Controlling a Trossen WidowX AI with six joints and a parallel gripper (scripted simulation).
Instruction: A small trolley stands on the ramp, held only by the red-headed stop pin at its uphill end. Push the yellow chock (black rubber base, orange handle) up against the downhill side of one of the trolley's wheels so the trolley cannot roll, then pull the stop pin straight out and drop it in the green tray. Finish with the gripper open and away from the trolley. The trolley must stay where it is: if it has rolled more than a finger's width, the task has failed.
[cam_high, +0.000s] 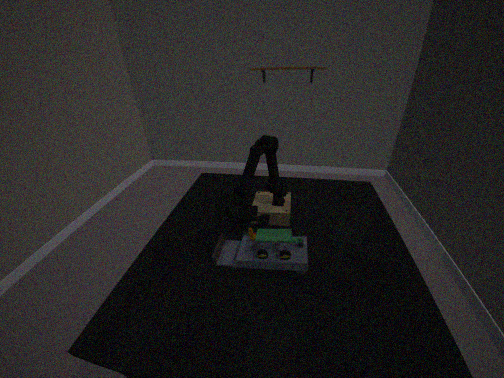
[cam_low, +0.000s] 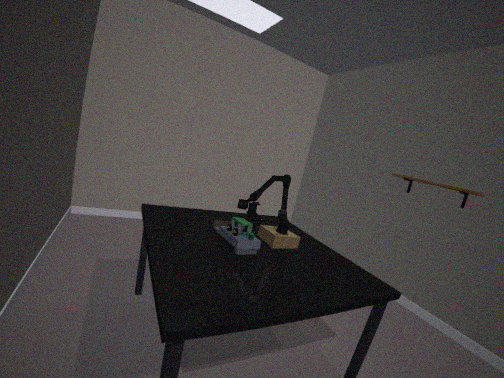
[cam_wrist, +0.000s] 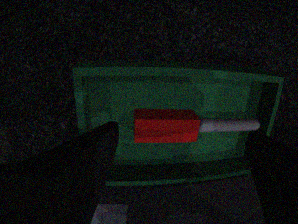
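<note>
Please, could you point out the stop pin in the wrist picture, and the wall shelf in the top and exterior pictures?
stop pin (cam_wrist: 166, 130): wrist view, on its red head
wall shelf (cam_high: 288, 68) (cam_low: 436, 184): top and exterior views, on its board
</note>
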